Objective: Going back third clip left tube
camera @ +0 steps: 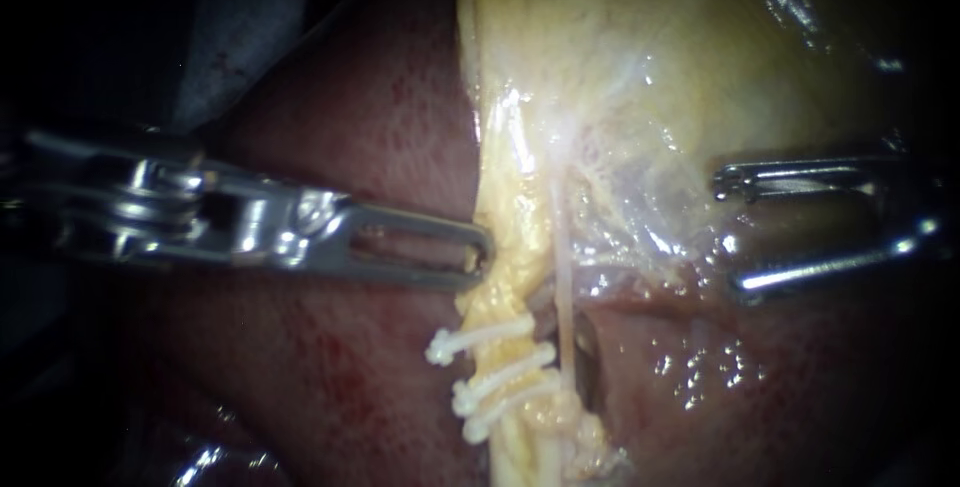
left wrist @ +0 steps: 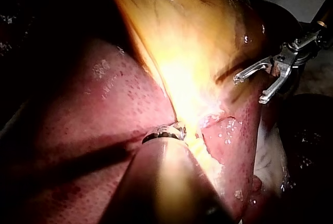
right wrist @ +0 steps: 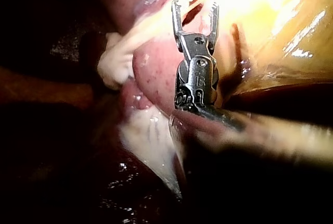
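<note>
– White clips (camera: 490, 372), three of them, sit across the left tube (camera: 515, 452), stacked close, their ends sticking out toward the liver (camera: 330, 387). Is that the count we want?

– It looks so to me. The right instrument (camera: 732, 235) is well apart from them, with its jaws gaping and nothing between them. I'd back it straight out along its own shaft, so the lower jaw doesn't drag across the film of tissue beside it.

– And the thin pale tube (camera: 563, 287) just beside the clipped one?

– It runs right along the clips, so give it room and don't sweep sideways.

– The left instrument (camera: 480, 250)?

– Its jaws are closed on the edge of the yellow tissue (camera: 500, 217) just above the top clip, holding it taut. Keep that pull steady, because a jerk could load the clips.

– What's the surface like?

– It's wet and glistening, so I'd expect it to be slippery. The gallbladder (camera: 620, 47) drapes above and the liver lies on both sides. Beyond that everything is dark, so I can't judge the clearance out there.
</note>
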Tool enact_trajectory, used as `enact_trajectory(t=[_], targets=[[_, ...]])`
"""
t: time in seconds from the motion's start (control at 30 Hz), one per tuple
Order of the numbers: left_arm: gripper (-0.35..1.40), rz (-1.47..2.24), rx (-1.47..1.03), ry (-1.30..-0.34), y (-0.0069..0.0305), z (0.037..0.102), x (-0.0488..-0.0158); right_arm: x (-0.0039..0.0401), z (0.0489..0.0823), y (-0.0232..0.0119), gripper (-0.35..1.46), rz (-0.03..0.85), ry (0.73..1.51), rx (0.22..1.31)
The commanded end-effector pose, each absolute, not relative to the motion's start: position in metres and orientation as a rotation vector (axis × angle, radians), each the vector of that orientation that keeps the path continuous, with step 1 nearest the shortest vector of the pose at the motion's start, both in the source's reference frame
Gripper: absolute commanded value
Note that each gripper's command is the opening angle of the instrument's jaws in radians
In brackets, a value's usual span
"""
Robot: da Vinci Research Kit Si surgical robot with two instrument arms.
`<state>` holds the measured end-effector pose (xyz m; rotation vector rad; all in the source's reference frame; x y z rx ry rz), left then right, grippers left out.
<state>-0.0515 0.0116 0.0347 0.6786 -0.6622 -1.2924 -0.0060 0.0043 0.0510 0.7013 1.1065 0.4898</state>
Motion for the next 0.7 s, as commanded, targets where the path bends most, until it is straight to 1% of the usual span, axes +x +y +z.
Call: enact_trajectory(t=[0.03, 0.3, 0.7], targets=[[-0.35, -1.292, 0.681, -0.660, 0.0115, 0.0348, -0.0518, -0.0060, 0.0510, 0.0043, 0.60, 0.490, 1.106, 0.701], [-0.35, -1.287, 0.689, -0.658, 0.0110, 0.0348, -0.0529, -0.0059, 0.0510, 0.0043, 0.60, 0.490, 1.106, 0.701], [-0.35, -1.284, 0.691, -0.658, 0.0108, 0.0349, -0.0532, -0.0059, 0.0509, 0.0042, 0.60, 0.490, 1.106, 0.701]])
